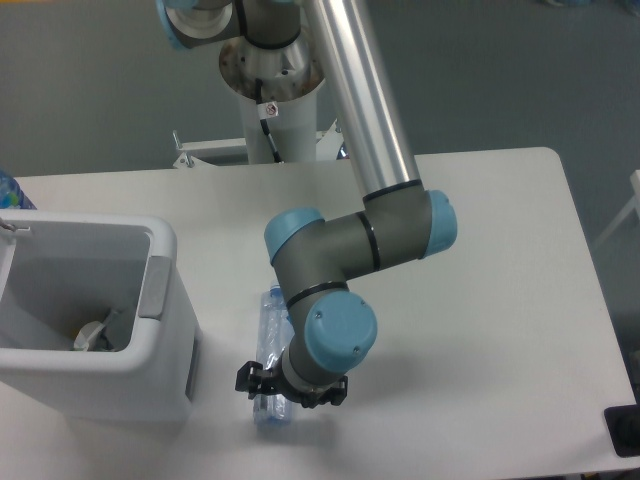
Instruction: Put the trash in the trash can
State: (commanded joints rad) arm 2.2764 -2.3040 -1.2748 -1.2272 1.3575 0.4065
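Note:
The crushed clear bottle (270, 312) with a blue cap lies on the white table, cap end pointing away, just right of the trash can (60, 385). My gripper (290, 386) hangs low over the bottle's near half and is open, its black fingers standing on either side of the bottle. The wrist hides the right edge of the bottle's middle. The trash can is a white bin with a grey handle (158, 286) on its right rim. Inside it, at the bottom, lies a pale crumpled wrapper (92, 336).
The arm's base column (272, 95) stands behind the table's far edge. A blue item (8, 190) peeks in at the left edge, behind the bin. A black object (622, 430) sits at the table's near right corner.

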